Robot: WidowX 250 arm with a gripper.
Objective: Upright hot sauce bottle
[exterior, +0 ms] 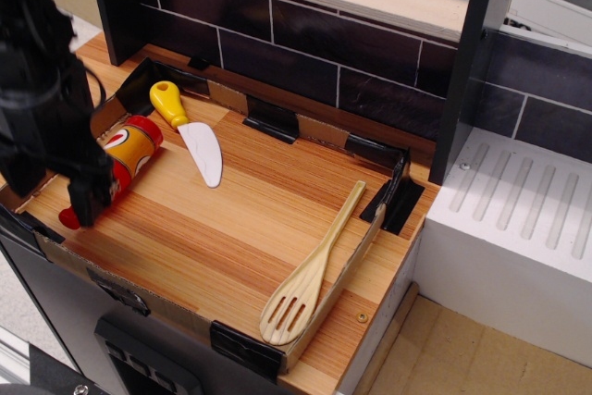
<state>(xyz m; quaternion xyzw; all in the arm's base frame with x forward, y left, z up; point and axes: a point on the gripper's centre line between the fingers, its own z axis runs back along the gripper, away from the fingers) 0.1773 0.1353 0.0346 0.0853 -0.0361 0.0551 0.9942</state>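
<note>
The hot sauce bottle [129, 152] lies on its side at the left end of the wooden board [240, 228]. Its red base points toward the back and its red cap [67, 219] toward the front-left corner. The orange-yellow label with the oval logo faces up. My black gripper [57, 193] hangs over the bottle's neck end, jaws apart. One finger [88, 199] stands in front of the neck and hides it. The other finger is at the left edge of the view. Nothing is held.
A white toy knife [200, 147] with a yellow handle lies just right of the bottle. A wooden slotted spatula [310, 275] lies at the board's right side. A cardboard rim with black brackets [270, 119] borders the board. A dark tiled wall [351, 43] stands behind.
</note>
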